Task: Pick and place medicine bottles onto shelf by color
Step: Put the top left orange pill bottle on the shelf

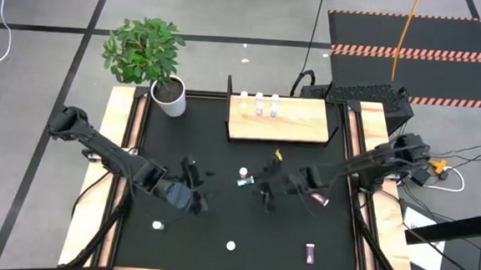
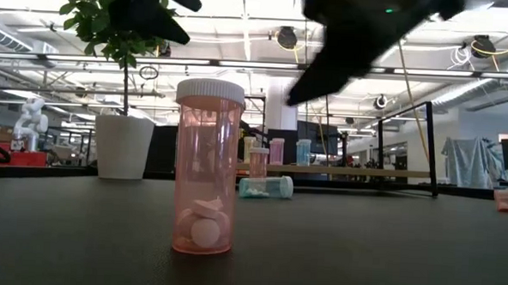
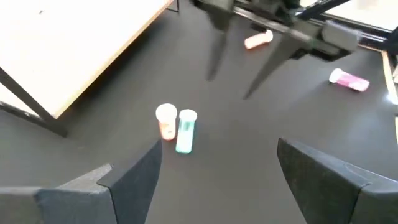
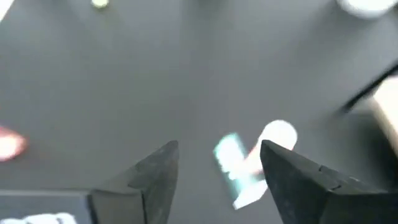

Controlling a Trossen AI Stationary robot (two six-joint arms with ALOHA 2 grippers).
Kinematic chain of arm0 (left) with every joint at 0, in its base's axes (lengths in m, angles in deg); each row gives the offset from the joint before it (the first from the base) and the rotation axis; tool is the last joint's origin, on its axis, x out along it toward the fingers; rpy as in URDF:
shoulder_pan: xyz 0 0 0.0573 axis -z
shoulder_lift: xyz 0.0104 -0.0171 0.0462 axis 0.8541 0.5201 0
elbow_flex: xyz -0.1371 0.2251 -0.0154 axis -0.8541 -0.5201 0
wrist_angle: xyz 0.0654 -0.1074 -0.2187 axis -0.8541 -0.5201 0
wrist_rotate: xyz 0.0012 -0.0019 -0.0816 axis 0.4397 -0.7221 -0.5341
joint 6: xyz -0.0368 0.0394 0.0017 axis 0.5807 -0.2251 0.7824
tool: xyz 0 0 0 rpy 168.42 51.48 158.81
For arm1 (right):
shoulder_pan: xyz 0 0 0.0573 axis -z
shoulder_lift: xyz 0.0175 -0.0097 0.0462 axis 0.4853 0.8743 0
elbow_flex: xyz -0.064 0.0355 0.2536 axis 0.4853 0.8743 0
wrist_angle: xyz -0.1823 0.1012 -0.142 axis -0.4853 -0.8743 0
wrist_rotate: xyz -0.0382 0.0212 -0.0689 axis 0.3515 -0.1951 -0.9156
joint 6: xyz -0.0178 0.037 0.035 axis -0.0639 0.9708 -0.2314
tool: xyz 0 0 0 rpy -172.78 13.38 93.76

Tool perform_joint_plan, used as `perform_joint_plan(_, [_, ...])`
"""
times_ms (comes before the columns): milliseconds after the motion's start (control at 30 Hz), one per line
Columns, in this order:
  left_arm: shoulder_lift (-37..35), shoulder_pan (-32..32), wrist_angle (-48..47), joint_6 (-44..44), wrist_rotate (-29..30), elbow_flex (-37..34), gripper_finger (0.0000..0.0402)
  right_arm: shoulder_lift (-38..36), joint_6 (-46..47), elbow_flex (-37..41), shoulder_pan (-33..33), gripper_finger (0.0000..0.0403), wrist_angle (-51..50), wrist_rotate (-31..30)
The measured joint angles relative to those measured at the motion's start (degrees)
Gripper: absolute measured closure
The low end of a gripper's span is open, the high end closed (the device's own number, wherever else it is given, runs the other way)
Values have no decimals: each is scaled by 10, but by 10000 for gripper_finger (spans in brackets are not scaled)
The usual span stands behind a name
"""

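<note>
Two open tools [image 1: 194, 182] [image 1: 267, 189] flank teal bottle [image 1: 242, 183], mid-mat, pink bottle right against it.

Green plant [image 1: 144, 49] in a white pot [image 1: 171, 96] at the table's far left corner, black mat [image 1: 200, 241] over the table, black box [image 1: 367, 94] beyond the far right corner, orange cable [image 1: 403, 36] across the floor, striped floor mat [image 1: 413, 52] behind

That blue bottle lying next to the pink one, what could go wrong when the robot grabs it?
1. The blue bottle touches the pink bottle, so the open right end effector might knock that over or pinch both.
2. Lying on its side, the blue bottle could roll away.
</note>
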Motion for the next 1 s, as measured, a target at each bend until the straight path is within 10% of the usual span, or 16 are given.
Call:
perform_joint_plan(333, [0,-25,-5,-1,-4,0,82,76,-166,-35,122,125,46,89])
perform_joint_plan(1000, [63,-78,62,-119,-3,0,82,68,-145,-34,142,165,31,153])
